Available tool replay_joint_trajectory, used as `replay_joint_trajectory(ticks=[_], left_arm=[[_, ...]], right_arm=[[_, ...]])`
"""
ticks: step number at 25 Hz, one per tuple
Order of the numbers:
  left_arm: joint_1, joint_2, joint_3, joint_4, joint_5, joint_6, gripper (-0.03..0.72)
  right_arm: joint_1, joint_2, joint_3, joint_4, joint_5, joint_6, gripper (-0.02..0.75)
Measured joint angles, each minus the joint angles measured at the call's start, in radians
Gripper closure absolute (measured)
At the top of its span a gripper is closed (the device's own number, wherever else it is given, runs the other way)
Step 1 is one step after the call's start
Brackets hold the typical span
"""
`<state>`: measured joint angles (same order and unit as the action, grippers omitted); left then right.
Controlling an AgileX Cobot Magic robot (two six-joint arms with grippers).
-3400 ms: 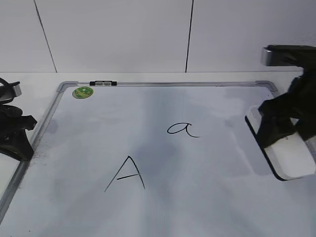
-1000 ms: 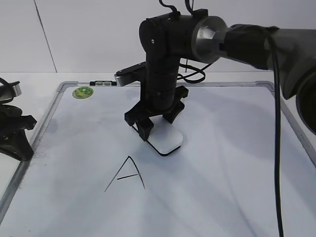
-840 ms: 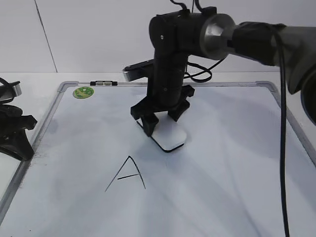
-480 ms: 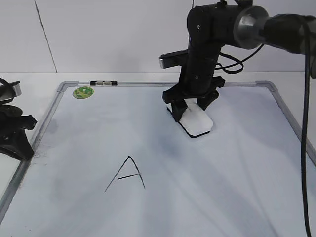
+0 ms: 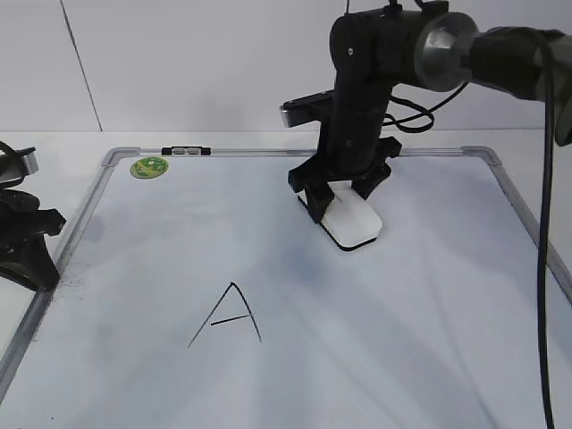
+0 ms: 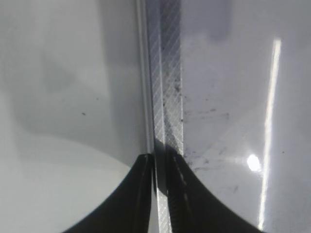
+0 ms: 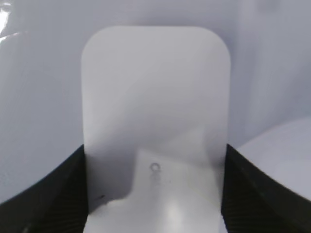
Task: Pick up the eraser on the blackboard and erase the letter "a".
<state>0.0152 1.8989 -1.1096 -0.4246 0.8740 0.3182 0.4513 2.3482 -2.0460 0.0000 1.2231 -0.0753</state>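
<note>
My right gripper (image 5: pixel 338 198) is shut on the white eraser (image 5: pixel 353 223) and holds it flat on the blackboard (image 5: pixel 402 304), right of centre in the exterior view. The right wrist view shows the eraser (image 7: pixel 155 111) between the two black fingers (image 7: pixel 154 189). No small letter "a" shows on the board; only a faint grey smear lies where the eraser has passed. My left gripper (image 5: pixel 27 241) rests at the board's left edge; in the left wrist view its fingers (image 6: pixel 160 165) are shut over the grey frame (image 6: pixel 165 77).
A large capital "A" (image 5: pixel 228 315) is drawn lower left of centre. A green round sticker (image 5: pixel 149 166) sits at the board's far left corner beside a small black and white clip (image 5: pixel 186 151) on the top frame. A white wall stands behind.
The right arm came in from the right with the eraser and swept it over the middle of the board, then back right. The small "a" seen earlier is gone. The left arm stayed still.
</note>
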Motion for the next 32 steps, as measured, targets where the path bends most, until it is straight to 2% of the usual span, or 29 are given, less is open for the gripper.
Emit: replay_joint_trajectory(ticks=[9,17,23,32], left_arm=[[0.000,0.000,-0.002,0.002,0.000,0.000,0.607],[0.000,0.000,-0.002,0.002,0.002,0.000,0.605],[0.000,0.000,-0.002,0.002,0.002,0.000,0.600],[0.000,0.000,-0.002,0.002,0.002,0.000,0.599]], right_arm=[[0.153,0.000,0.000,0.000,0.000,0.000,0.174],[0.166,-0.023,0.015,-0.007,0.002,0.000,0.174],[0.172,-0.147,0.031,-0.030,0.004,0.000,0.174],[0.163,-0.324,0.280,-0.157,0.004,0.042,0.174]])
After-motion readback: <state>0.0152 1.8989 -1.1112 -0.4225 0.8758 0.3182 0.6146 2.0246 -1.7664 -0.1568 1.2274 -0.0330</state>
